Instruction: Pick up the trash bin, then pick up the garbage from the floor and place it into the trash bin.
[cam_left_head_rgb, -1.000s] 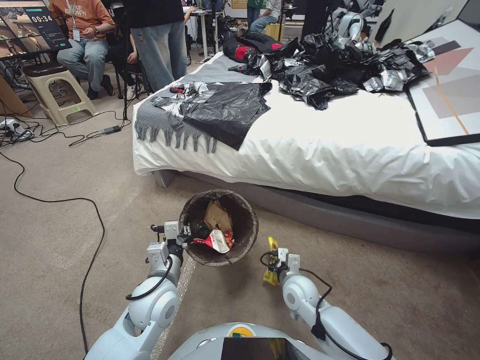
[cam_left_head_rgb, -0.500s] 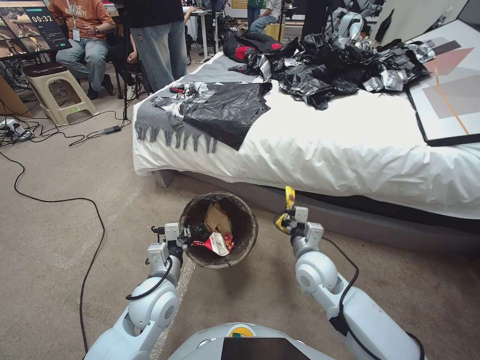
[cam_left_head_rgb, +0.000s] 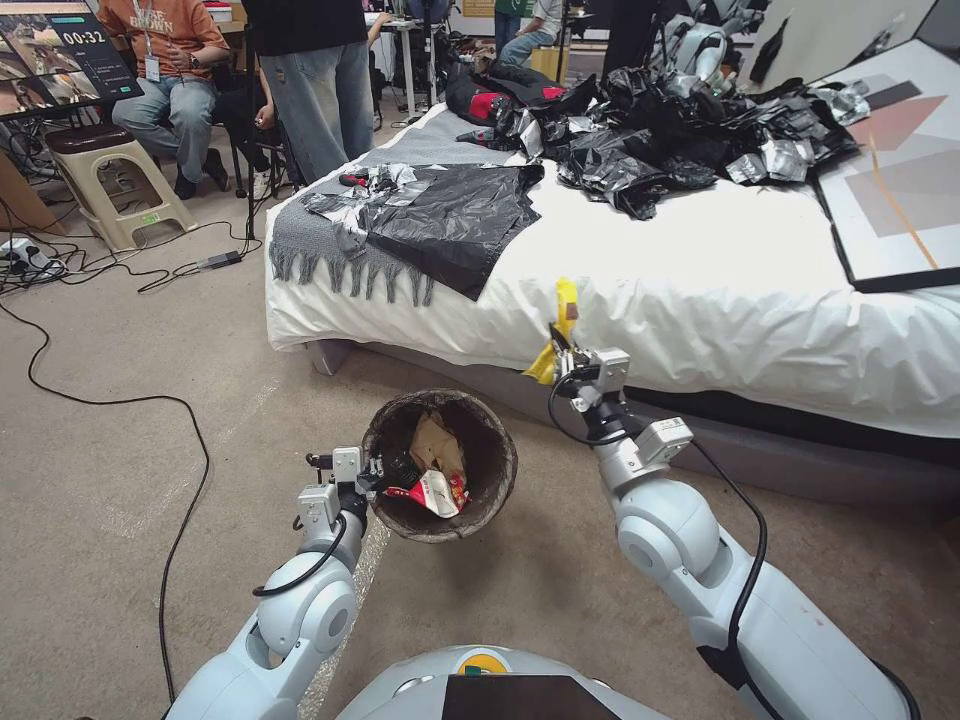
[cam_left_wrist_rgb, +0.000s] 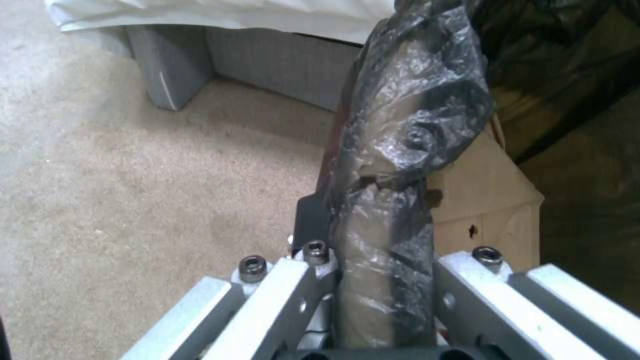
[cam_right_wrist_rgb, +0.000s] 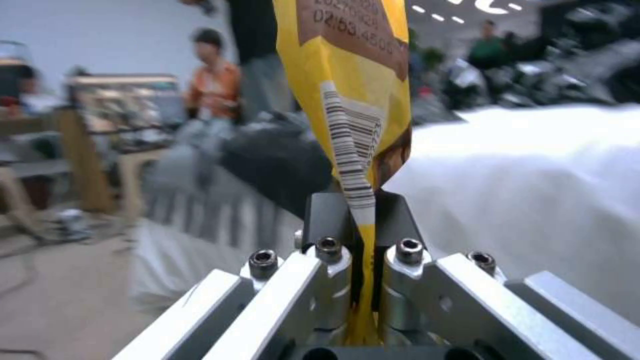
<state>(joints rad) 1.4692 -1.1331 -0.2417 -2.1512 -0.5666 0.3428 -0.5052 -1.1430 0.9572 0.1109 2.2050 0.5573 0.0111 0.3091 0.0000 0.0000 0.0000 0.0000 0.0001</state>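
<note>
Raised right claw (cam_left_head_rgb: 556, 352), yellow wrapper (cam_left_head_rgb: 562, 315) clamped

1. We saw the trash bin (cam_left_head_rgb: 440, 465) lined with thin, crinkled, glossy dark plastic film, torn in one spot at the rim.
2. The yellow wrapper (cam_right_wrist_rgb: 350, 95) we held was shiny printed foil-like plastic (barcode on its seam).
3. Our left gripper (cam_left_wrist_rgb: 373, 280) and right gripper (cam_right_wrist_rgb: 363, 235) were matt brushed metal with dark screws.
4. The carpet (cam_left_head_rgb: 150, 480) looked rough and matt; the bedsheet (cam_left_head_rgb: 720, 290) was soft, wrinkled white cloth.
5. A brown paper bag (cam_left_head_rgb: 435, 440) in the bin looked dull.
</note>
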